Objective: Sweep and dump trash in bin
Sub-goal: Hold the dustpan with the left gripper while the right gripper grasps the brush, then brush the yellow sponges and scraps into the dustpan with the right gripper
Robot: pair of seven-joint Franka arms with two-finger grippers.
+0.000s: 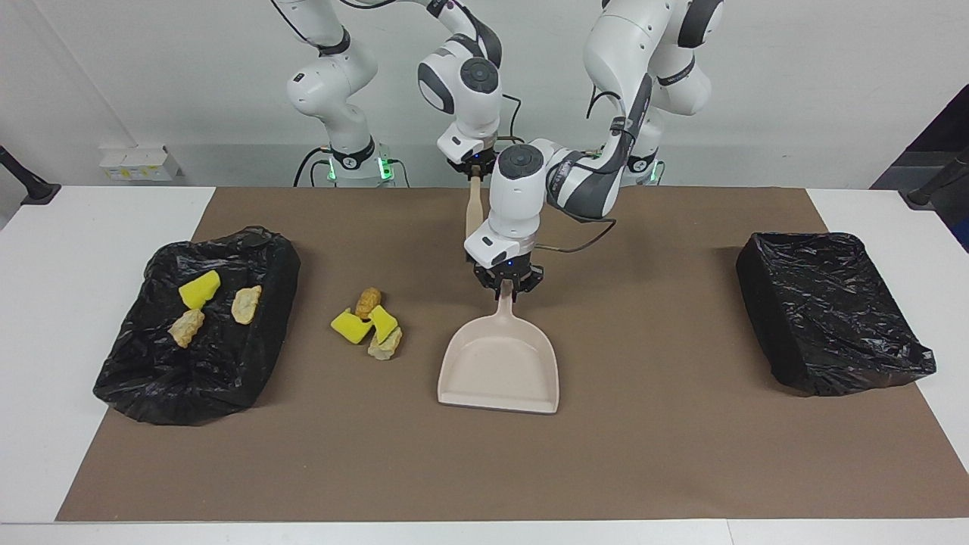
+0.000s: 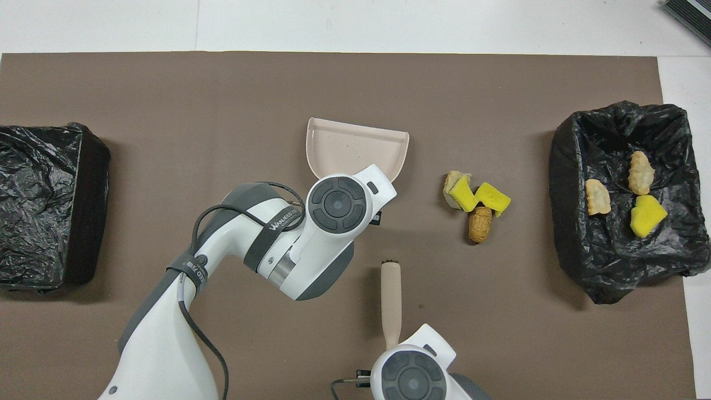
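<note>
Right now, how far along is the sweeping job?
Partly done. Three scraps already lie in the black-lined bin at the right arm's end. In hand: the left end effector is shut on the dustpan handle, and the right end effector holds the brush above the mat. Left: four scraps in a pile beside the dustpan, not yet swept.

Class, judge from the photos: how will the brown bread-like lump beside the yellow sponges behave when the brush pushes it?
The brown lump looks rounded and oblong, so it may roll rather than slide. It seems small and light. It touches the yellow sponge pieces, so pushing probably shifts them too.
</note>
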